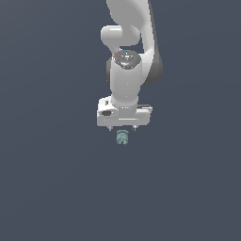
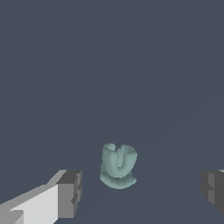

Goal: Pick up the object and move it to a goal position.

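Tabletop [image 1: 52, 188]: flat dark slate surface fills both views. No goal marker visible anywhere on it, so the target position cannot be read from these frames.

Arm [image 1: 126, 70]: white Panda, wrist pointing straight down near the centre of the exterior view, hand block level.

Pincer [image 1: 122, 128]: spread wide, holding nothing. In the wrist view [image 2: 142, 188] one grey finger pad [image 2: 70, 194] and the other pad [image 2: 213, 189] stand far apart, with open gap on both sides of the object. Neither pad touches it.

Object [image 1: 122, 137]: tiny pale teal-green lump with small knobs, much narrower than the pincer. In the exterior view it appears just below the fingertips, close under the hand's middle. In the wrist view [image 2: 117, 166] it lies between the two pads but nearer the first one, so it is off centre in the gap. It looks to sit on a broader curved base with lobes rising from it; the long axis appears roughly upright, though the shape is too small to be sure. It appears to rest on the tabletop, not lifted.

Judgement: pre-grasp stage. The next move likely calls for a short descent, perhaps a small sideways correction, then closing. Risk: the nearer pad reaches the object first and nudges it.
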### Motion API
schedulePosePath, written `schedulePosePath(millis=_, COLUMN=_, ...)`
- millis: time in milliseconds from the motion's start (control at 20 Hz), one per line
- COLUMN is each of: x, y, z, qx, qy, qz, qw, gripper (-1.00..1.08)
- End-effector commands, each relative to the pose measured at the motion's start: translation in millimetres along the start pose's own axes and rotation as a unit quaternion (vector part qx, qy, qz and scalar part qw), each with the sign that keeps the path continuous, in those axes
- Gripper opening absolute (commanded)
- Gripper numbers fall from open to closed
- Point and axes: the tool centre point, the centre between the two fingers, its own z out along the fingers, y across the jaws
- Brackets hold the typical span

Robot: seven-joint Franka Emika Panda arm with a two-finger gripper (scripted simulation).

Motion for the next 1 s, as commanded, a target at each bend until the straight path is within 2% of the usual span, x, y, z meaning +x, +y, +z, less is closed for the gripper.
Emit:
schedulePosePath(millis=0, x=0.0, y=0.0, z=0.0, qx=0.000, qy=0.000, qz=0.000, qw=1.0000, gripper=1.00)
schedulePosePath(millis=450, x=4.9, y=17.3, z=-7.3, qx=0.006, qy=0.001, qz=0.026, qw=0.9997, gripper=1.00)
schedulePosePath(millis=950, x=-5.9, y=11.1, z=16.6, qx=0.007, qy=-0.003, qz=0.033, qw=0.9994, gripper=1.00)
